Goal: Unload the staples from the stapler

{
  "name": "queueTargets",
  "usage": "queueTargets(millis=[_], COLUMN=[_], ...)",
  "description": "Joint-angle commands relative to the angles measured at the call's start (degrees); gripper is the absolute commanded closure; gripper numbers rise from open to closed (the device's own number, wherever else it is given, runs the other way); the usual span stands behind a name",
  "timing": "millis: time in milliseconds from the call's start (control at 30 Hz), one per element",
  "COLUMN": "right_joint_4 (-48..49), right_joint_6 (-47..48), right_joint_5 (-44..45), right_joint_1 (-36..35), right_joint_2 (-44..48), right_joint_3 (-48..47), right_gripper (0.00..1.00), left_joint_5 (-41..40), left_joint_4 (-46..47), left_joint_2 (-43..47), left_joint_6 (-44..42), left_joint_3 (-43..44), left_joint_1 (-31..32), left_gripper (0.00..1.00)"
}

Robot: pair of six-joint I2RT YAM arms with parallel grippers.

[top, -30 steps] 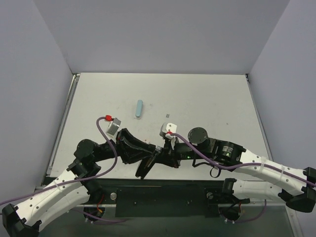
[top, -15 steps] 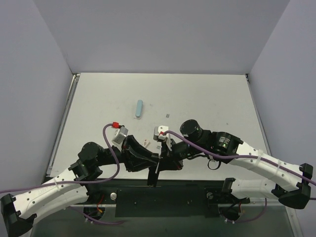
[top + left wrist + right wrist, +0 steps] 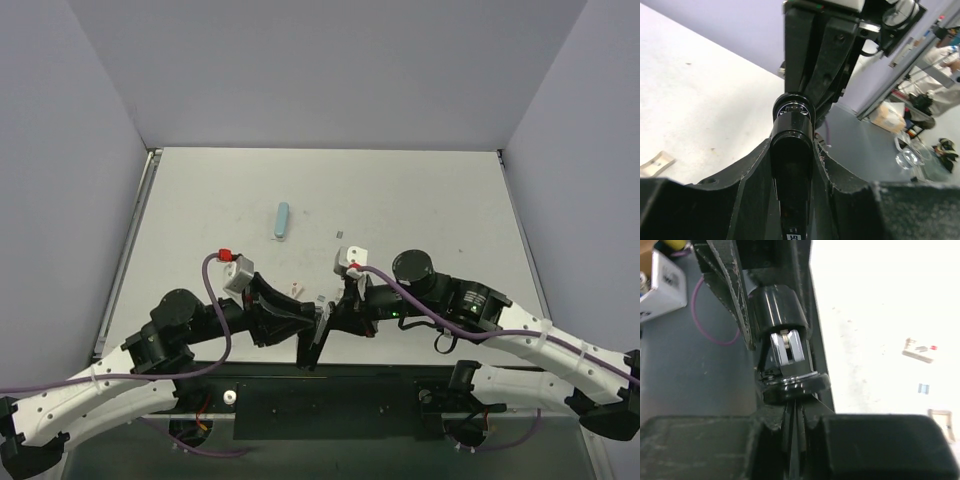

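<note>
The biggest thing I saw was the grey tabletop (image 3: 420, 200), with pale walls around it. My two arms reached in from the near edge. The left arm (image 3: 100, 385) and the right arm (image 3: 540, 340) were white and black, and each had a purple cable on it. They met in the middle, low down by the near edge of the tabletop. The stapler (image 3: 313, 345) was there between them, up off the tabletop. It was slim and black and pointed toward me. The left fingers (image 3: 747, 185) were partly apart and gripped the stapler's black body from both sides. From the right wrist I looked down at the stapler's end (image 3: 780, 310) and saw a shiny silver piece inside it. The right fingers (image 3: 875, 445) were pressed tight together just at that end. I could not tell if they pinched a thin part of it. Farther back a short light-blue bar (image 3: 282, 221) lay on the tabletop, well away from the stapler. A small pale scrap (image 3: 296, 288) lay near the fingers. A tiny grey bit (image 3: 341, 234) lay to the right of the blue bar.
</note>
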State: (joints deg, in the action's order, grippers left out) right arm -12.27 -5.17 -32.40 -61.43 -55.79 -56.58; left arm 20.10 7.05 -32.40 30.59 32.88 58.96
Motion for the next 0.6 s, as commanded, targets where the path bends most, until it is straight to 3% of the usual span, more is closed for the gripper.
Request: queueTargets(millis=[0, 100, 333, 567], right_joint_4=[14.12, 13.33, 4.81, 2.69], right_joint_6=[-2.56, -3.53, -5.55, -8.89], right_joint_5=[10.68, 17.26, 36.14, 40.40], right_joint_1=[1.57, 1.93, 2.10, 2.02], right_joint_2=[5.68, 10.25, 15.80, 15.72], right_joint_3=[2.34, 4.89, 6.39, 8.76], right_gripper=[1.00, 0.96, 0.93, 0.87], left_joint_5=[-7.51, -12.96, -39.74, -56.03], left_joint_4=[-6.96, -12.66, -25.93, -28.32], left_joint_2=[2.16, 2.69, -1.60, -12.05], left_joint_6=[-2.55, -3.60, -8.43, -17.13], left_joint_3=[5.43, 9.03, 19.66, 28.10], left_joint_1=[1.77, 1.69, 1.60, -0.68], left_gripper=[1.00, 1.00, 1.00, 1.00])
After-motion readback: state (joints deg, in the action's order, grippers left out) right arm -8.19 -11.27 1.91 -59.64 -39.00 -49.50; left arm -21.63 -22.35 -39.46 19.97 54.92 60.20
